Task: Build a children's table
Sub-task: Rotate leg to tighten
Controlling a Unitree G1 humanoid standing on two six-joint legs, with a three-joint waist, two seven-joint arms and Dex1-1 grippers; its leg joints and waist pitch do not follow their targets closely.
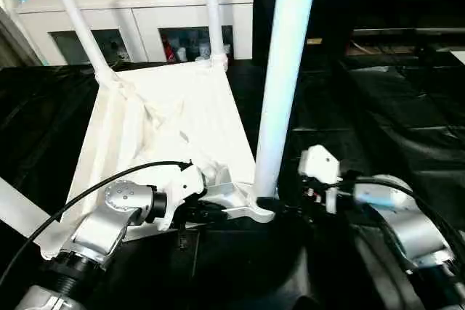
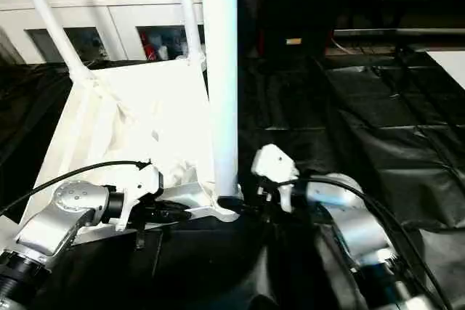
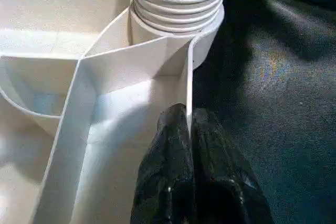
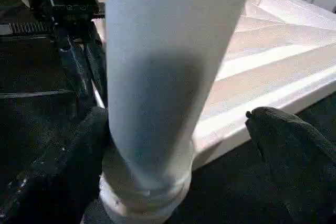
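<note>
Left gripper (image 3: 190,129) clamped on near rim of upside-down tabletop (image 1: 182,117), lying on black sheet (image 1: 378,114). Right gripper (image 4: 178,145) spread wide around near leg (image 1: 280,85), standing in corner socket. Two far legs (image 1: 76,16) upright, cabinet (image 1: 138,12) behind.

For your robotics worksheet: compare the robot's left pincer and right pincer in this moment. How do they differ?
The left pincer is shut, pinching the tabletop rim wall beside the corner socket; the right pincer stands open, one finger on either side of the near leg. The left pincer holds a thin wall; the right pincer flanks a thick tube. Both have black fingers and work at the same corner.
</note>
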